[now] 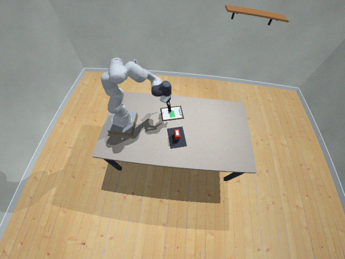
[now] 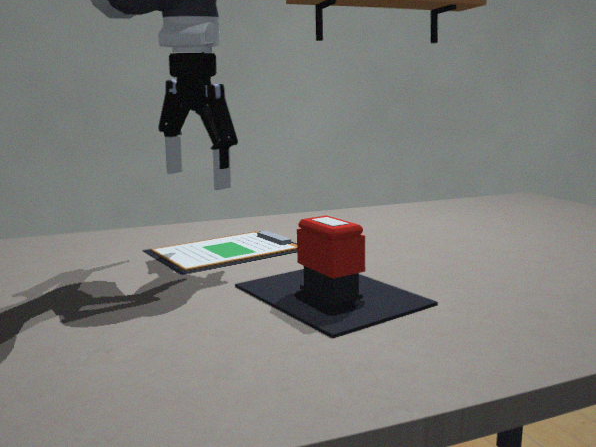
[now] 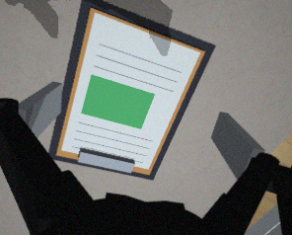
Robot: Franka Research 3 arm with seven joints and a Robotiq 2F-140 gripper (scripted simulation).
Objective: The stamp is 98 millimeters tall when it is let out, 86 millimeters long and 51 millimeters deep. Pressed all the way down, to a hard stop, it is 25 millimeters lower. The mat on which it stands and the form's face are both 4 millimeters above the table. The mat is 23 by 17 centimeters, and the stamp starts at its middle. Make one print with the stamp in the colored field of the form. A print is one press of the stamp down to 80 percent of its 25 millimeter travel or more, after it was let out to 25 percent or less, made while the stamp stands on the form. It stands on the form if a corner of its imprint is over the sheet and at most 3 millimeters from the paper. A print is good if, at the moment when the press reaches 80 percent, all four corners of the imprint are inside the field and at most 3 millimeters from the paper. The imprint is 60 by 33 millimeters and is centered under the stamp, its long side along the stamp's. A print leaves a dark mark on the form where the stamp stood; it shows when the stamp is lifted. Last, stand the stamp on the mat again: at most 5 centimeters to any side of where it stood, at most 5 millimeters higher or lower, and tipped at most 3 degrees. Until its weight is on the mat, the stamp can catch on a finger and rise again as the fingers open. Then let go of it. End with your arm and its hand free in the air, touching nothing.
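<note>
The red stamp (image 2: 330,247) with a black base stands upright in the middle of the dark mat (image 2: 336,300); it also shows in the top view (image 1: 176,134). The form (image 2: 222,250) lies on a clipboard behind and to the left of the mat, with a green field (image 2: 229,249) that bears no mark. In the wrist view the form (image 3: 129,94) and its green field (image 3: 117,101) lie straight below. My gripper (image 2: 197,171) is open and empty, high above the table, over the form's left part and well left of the stamp.
The clipboard has a grey clip (image 2: 274,237) at its end nearest the stamp. The arm's base (image 1: 122,123) stands at the table's left end. A wooden shelf (image 2: 384,0) hangs on the back wall. The table's front edge (image 2: 450,409) is near.
</note>
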